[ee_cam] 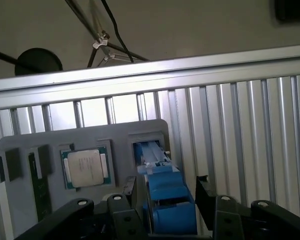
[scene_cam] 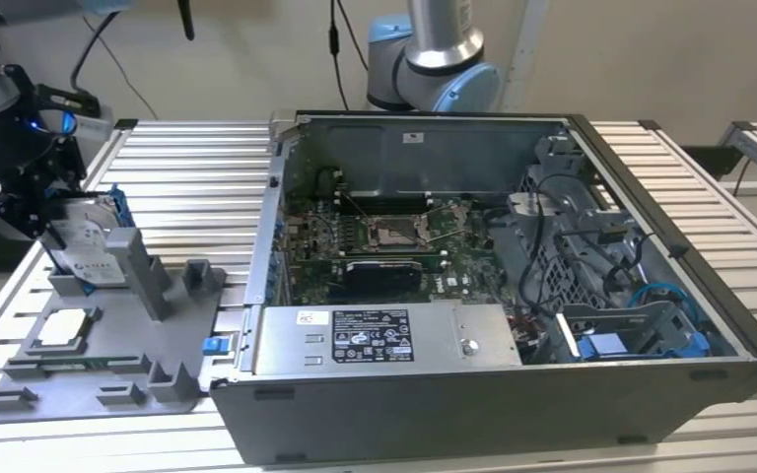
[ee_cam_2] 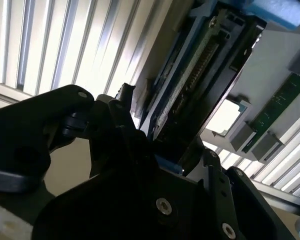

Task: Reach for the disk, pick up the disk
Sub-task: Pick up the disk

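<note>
Gripper [scene_cam: 52, 229]: at the exterior view's left, down over the top end of the disk [scene_cam: 86, 251]; in the first wrist view it [ee_cam: 166, 186] sits astride the blue-framed end.
Grip: not clamped on the disk but loose around it.
Disk: stands on edge, leaning a little, in a slot of the grey holder [scene_cam: 155, 286]; its white label faces outward in the exterior view. In the first wrist view its blue frame [ee_cam: 167, 205] runs down into the holder's slot [ee_cam: 115, 132]; in the second wrist view its edge [ee_cam_2: 190, 70] shows a row of connector pins.
Chip [scene_cam: 63, 328]: lies flat in a square pocket of the holder, beside the disk's slot [ee_cam: 86, 167].
Table [scene_cam: 194, 168]: ribbed metal slats, carrying the holder.
Computer case [scene_cam: 484, 394]: open-topped, to the exterior view's right of the holder, well apart from the gripper.
Grey box [scene_cam: 378, 340]: inside the case by its near wall, label up.
</note>
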Controlling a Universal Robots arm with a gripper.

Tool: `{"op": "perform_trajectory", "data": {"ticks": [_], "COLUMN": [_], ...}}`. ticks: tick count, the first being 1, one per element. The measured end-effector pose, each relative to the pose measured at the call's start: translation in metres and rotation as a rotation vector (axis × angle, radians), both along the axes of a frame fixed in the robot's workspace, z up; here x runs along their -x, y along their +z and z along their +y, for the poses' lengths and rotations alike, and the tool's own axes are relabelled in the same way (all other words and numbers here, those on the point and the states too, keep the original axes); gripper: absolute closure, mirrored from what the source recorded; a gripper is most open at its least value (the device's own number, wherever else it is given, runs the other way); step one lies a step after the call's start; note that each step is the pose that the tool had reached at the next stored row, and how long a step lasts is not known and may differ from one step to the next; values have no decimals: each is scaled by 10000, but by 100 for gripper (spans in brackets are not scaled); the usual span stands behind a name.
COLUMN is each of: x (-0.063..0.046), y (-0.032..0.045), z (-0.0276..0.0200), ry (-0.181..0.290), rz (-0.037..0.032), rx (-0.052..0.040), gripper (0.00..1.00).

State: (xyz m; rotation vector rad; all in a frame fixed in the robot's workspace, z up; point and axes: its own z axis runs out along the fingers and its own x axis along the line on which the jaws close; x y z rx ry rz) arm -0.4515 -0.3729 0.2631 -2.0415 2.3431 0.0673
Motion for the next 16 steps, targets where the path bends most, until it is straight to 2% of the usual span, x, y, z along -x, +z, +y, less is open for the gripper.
{"op": "perform_trajectory", "data": {"ticks": [2,6,16], "x": [1,0,0], "y": [-15,-36,-49], "z": [0,-1,0], "ry": [0,2,1], "rz": [3,7,-7], "rx": [-58,-100,-114], "gripper": [0,0,0]}}
